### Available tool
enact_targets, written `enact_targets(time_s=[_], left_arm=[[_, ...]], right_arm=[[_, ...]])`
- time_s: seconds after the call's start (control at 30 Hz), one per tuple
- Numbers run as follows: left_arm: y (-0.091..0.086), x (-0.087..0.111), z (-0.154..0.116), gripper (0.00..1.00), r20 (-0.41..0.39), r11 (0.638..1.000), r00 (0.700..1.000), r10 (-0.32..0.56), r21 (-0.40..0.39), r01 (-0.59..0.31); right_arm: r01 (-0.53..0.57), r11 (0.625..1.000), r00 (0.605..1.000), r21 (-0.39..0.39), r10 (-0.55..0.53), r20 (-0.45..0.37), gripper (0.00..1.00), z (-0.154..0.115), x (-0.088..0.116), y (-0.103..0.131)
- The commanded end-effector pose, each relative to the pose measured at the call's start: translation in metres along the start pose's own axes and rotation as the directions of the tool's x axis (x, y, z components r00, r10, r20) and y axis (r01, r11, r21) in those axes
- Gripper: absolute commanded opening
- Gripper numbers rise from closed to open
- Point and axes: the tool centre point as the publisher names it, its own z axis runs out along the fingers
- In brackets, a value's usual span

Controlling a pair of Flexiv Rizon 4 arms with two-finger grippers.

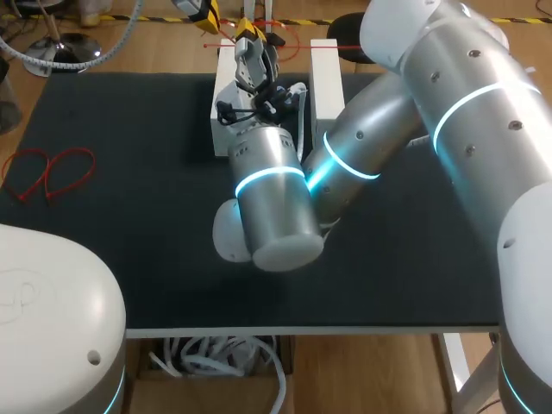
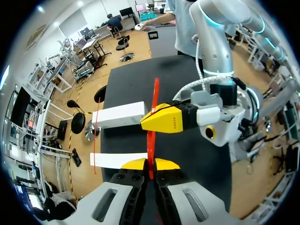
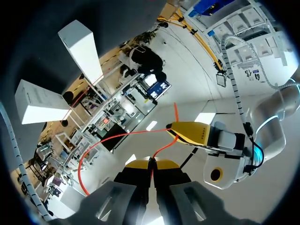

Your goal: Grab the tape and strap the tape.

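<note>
A thin red tape strap runs between my two grippers above two white blocks. My left gripper is shut on one part of the strap. Just ahead of it, my right gripper pinches the same strap. In the right wrist view my right gripper is shut on the strap, which curves off in a loop. The left gripper holds it close by. From above, the right gripper sits over the white blocks at the table's far middle. The left gripper shows only partly there.
Two loose red straps lie on the black table at the left. My right arm stretches across the table's middle from the right. The second white block stands beside the first with a gap between them.
</note>
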Motion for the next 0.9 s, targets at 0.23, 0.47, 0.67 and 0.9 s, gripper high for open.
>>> enact_targets(time_s=[0.23,0.47,0.67,0.9], left_arm=[[-0.001,-0.001,-0.001,0.00,-0.003,1.000,1.000,0.000,-0.003,0.000],[-0.001,-0.001,-0.001,0.00,-0.003,1.000,1.000,0.000,-0.003,0.000],[-0.001,-0.001,-0.001,0.00,-0.003,1.000,1.000,0.000,-0.003,0.000],[-0.001,-0.001,-0.001,0.00,-0.003,1.000,1.000,0.000,-0.003,0.000]], right_arm=[[0.068,0.997,0.998,-0.039,-0.068,0.011,0.00,0.000,0.001,0.005],[0.091,0.994,0.996,-0.055,-0.091,0.013,0.00,-0.001,0.003,0.002],[0.060,0.995,0.998,-0.076,-0.059,0.021,0.00,-0.004,-0.004,0.003],[0.055,0.993,0.998,-0.103,-0.053,0.030,0.00,-0.004,-0.010,0.012]])
